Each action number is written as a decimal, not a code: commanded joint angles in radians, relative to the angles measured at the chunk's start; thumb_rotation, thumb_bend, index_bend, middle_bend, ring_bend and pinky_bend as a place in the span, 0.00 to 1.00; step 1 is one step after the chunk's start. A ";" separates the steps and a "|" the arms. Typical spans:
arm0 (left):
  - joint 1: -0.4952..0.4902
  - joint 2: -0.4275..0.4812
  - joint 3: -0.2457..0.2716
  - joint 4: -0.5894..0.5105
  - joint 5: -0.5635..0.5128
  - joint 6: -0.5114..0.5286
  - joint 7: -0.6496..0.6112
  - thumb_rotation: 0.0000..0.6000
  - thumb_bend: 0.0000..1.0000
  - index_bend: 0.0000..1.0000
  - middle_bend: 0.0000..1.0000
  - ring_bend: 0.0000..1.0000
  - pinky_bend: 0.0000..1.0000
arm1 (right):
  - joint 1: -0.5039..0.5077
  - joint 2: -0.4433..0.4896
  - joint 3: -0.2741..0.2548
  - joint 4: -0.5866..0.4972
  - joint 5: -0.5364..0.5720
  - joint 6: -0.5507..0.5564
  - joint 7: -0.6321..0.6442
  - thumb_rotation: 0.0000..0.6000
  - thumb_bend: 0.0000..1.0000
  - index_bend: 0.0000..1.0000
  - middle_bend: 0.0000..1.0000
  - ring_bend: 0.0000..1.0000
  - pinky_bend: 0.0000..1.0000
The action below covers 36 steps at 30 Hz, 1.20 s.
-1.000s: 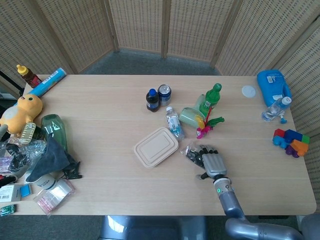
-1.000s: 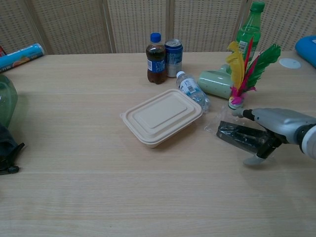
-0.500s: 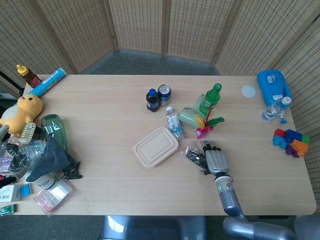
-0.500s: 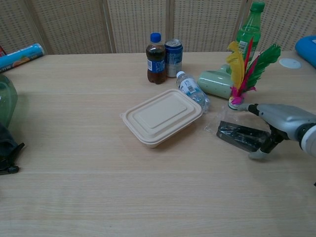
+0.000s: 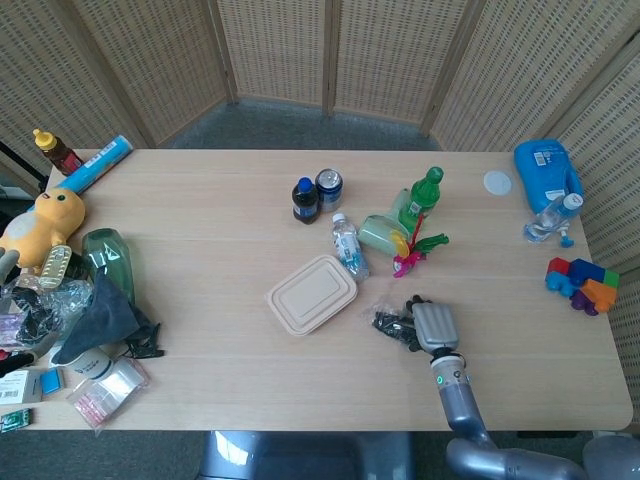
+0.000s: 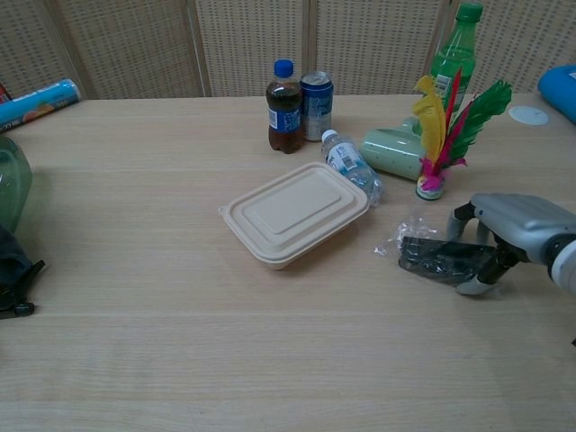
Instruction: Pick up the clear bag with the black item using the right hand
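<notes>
Counter [image 5: 200, 220] carries lots of clutter; the task zone is front right. Beige lunch box [image 6: 295, 212] sits mid-counter, and lying next to it a small water bottle [image 6: 351, 166]. Behind those stand a cola bottle [image 6: 283, 94] and a can [image 6: 316, 94]. A green bottle [image 6: 456, 45] and a feather shuttlecock [image 6: 439, 126] are further right.

Right hand [image 6: 504, 236] is low at the counter, fingers curled down around the right end of the clear bag with the black item [image 6: 436, 255]. The thumb is underneath at the front, the other fingers come over from behind, so it looks like it grips the bag. The bag's left part appears to rest on the counter, just right of the lunch box and in front of the shuttlecock. In the head view the hand [image 5: 434, 325] covers the bag's right side [image 5: 392, 321].

Left hand is not visible in either view.

Progress: reach done, grasp looks closed on the bag, lift not yet done. Remaining: raise the bag off the counter without it slipping.
</notes>
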<state>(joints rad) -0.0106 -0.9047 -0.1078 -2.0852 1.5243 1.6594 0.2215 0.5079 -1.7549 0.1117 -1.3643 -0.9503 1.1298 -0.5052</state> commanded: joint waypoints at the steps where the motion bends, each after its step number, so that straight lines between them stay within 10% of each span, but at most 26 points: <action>1: 0.000 0.000 0.000 0.000 0.001 0.001 0.000 1.00 0.00 0.00 0.00 0.00 0.00 | -0.008 -0.001 -0.002 -0.001 -0.010 0.007 0.005 1.00 0.00 0.63 0.59 0.51 0.65; 20: -0.002 -0.001 0.002 -0.004 0.001 -0.005 -0.007 1.00 0.00 0.00 0.00 0.00 0.00 | -0.089 0.204 0.024 -0.255 -0.186 0.182 0.059 1.00 0.00 0.63 0.58 0.51 0.65; 36: -0.006 -0.015 0.013 -0.003 0.013 -0.020 0.002 1.00 0.00 0.00 0.00 0.00 0.00 | -0.096 0.529 0.192 -0.703 -0.235 0.308 -0.019 1.00 0.00 0.59 0.55 0.51 0.65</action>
<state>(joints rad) -0.0168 -0.9195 -0.0950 -2.0877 1.5375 1.6395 0.2231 0.4079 -1.2695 0.2693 -2.0176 -1.1892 1.4210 -0.5017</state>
